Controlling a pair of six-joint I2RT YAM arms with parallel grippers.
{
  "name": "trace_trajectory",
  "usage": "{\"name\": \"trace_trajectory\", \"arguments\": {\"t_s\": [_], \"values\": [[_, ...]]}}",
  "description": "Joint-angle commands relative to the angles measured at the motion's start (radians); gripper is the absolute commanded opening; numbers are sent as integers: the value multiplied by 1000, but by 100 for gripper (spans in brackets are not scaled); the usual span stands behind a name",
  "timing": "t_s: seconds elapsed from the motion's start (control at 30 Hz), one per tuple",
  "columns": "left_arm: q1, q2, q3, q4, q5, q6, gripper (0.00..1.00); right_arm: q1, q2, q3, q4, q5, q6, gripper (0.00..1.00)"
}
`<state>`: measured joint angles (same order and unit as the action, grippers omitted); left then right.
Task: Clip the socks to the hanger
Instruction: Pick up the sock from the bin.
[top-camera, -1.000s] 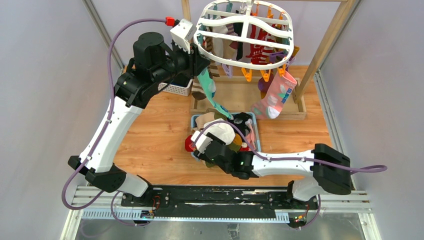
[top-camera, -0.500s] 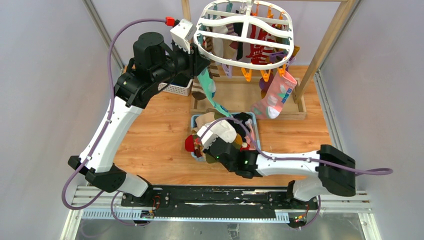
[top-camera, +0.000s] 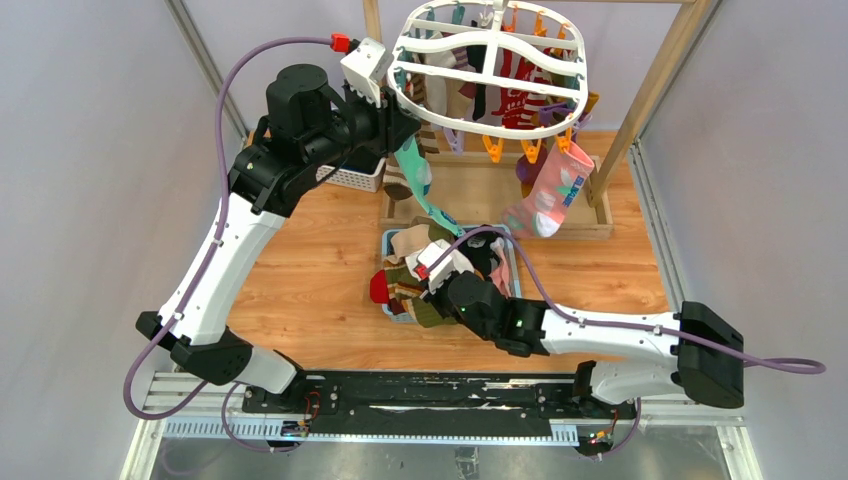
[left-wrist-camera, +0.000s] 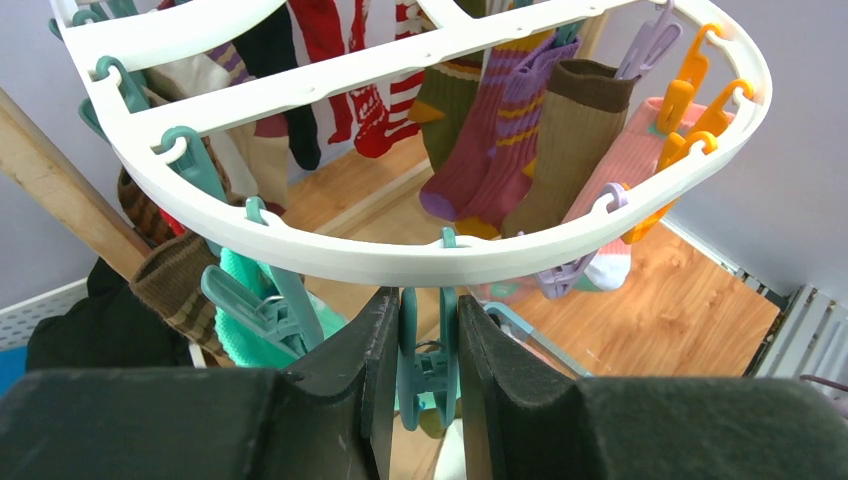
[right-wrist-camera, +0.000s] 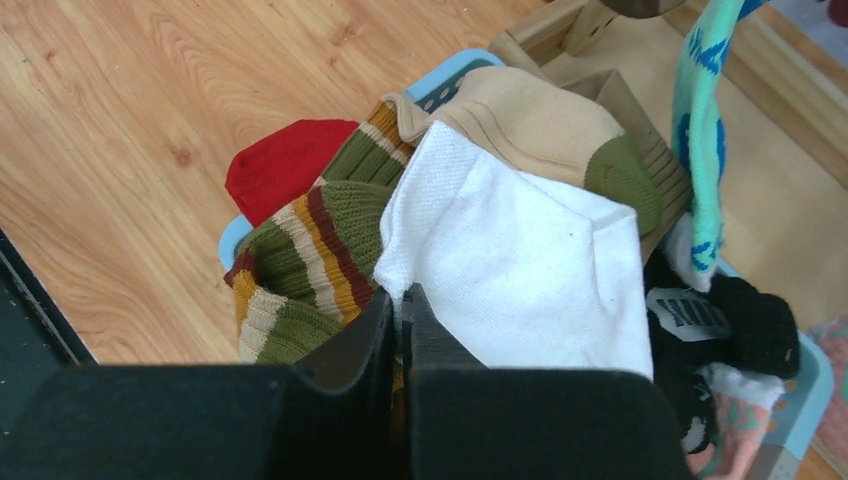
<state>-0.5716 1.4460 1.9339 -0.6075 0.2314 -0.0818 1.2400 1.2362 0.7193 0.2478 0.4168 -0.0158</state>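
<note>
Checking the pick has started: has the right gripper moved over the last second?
Yes. Against the blue basket, the right gripper has shifted right, uncovering the striped sock at the basket's left edge, and has shut on the white sock.

Left arm (top-camera: 230, 240) rears up tall, forearm aimed at 1 o'clock, left gripper (left-wrist-camera: 428, 315) pinched on a teal clothespin (left-wrist-camera: 425, 375). Right arm (top-camera: 600, 330) lies low, stretched toward 10 o'clock, right gripper (right-wrist-camera: 402, 300) squeezed fully together.

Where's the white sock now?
In the right wrist view, the white sock tops the sock pile, olive striped sock to its left, black sock to its right, near corner pinched in the right fingers.
</note>
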Motion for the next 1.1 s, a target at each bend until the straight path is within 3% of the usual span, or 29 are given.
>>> {"name": "trace_trajectory", "arguments": {"t_s": [0.0,0.17,0.23,0.43,0.9,1.07], "values": [[4,-24,0,-34,23,-1,9,-36,17,-18,5,-55,80,3],[5,-26,-3,-32,25,-1,9,-50,102,22,15,-37,76,14],[5,-27,-4,-33,25,-1,9,-49,135,43,18,-4,72,23],[5,-26,-5,-35,26,-1,9,-30,153,57,53,88,51,30],[4,-21,0,-39,31,2,9,8,172,73,59,126,20,36],[5,-19,-1,-39,32,2,9,10,175,80,60,128,-11,29]]}}
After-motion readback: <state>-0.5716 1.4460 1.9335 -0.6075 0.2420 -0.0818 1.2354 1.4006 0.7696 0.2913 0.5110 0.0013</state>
